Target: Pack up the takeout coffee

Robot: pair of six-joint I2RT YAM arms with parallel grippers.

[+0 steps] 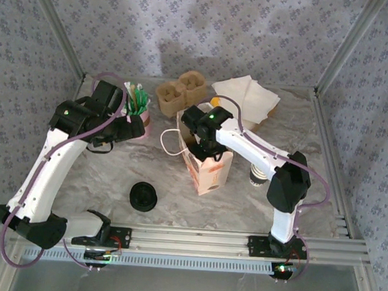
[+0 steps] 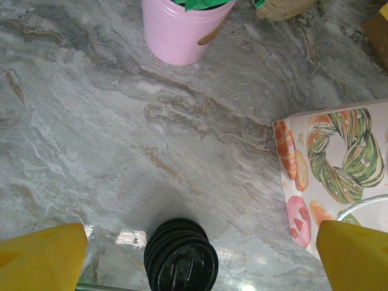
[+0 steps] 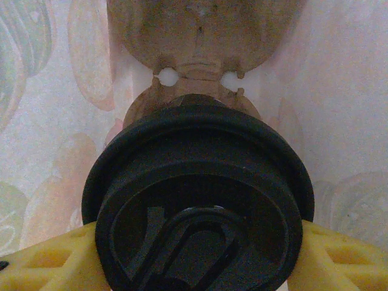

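Grey marbled tabletop, walled in patterned paper, carried the whole setup. At its middle stood the printed bag (image 1: 212, 173), and the right gripper (image 1: 206, 143) reached down into its mouth. Its yellow fingers (image 3: 48, 264) were closed partway on the coffee (image 3: 200, 206), one on each side below the black lid, so the cup hung upright and should not spill. The right wrist view looked straight down on the lid with the bag's pale inner walls all round, so the coffee was inside the bag. Whether it had reached the bottom could not be told. Past the lid lay a brown carrier (image 3: 194, 42), probably there to seat the cup. The left gripper (image 2: 200, 236) hovered wide open and empty over the table beside the pink pot (image 2: 182, 30). The lids (image 2: 180, 260) stood beneath it. It was likely kept aside so as not to crowd the bag. Setting the cup down and letting go seemed to be what remained.
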